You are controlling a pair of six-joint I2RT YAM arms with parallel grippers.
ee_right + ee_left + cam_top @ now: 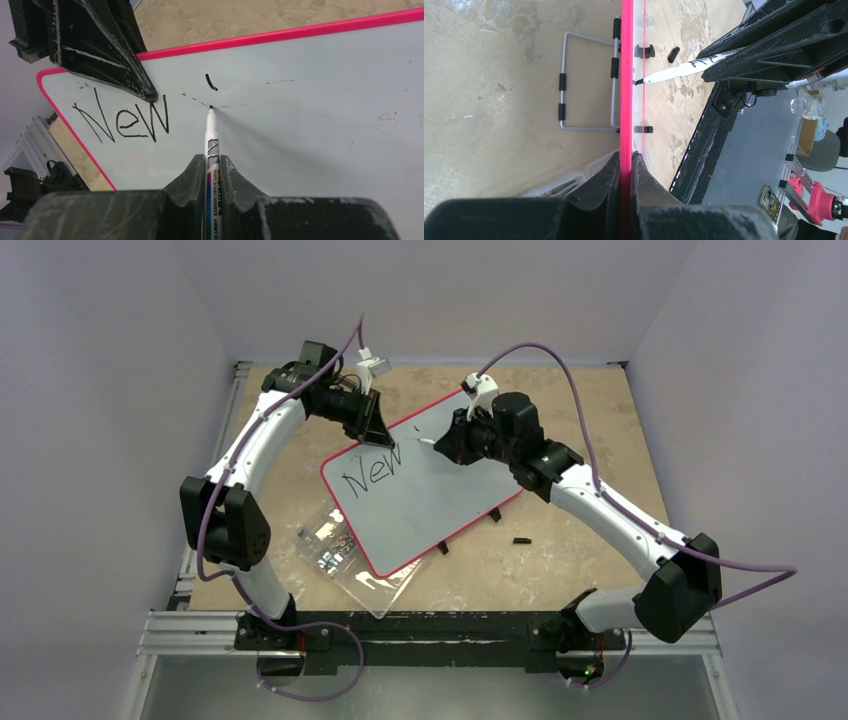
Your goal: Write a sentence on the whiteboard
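Note:
The whiteboard [440, 500] lies tilted across the table, white with a red rim [626, 75]. Its face [310, 125] carries the black word "New" [122, 120] of the sentence [372, 472], and a short curved stroke [211, 82] to its right. My left gripper [626, 160] is shut on the board's far left rim [374, 438]. My right gripper [212, 162] is shut on a white board marker [212, 145]. The marker's black tip touches the board just right of "New" and below the short stroke. The top view shows the right gripper [447, 446] over the board's upper part.
A clear plastic box of screws [345, 550] lies against the board's near left edge. A small black cap [521, 539] rests on the table right of the board. A wire stand [586, 80] shows under the board. Black feet [495, 513] stick out at the rim.

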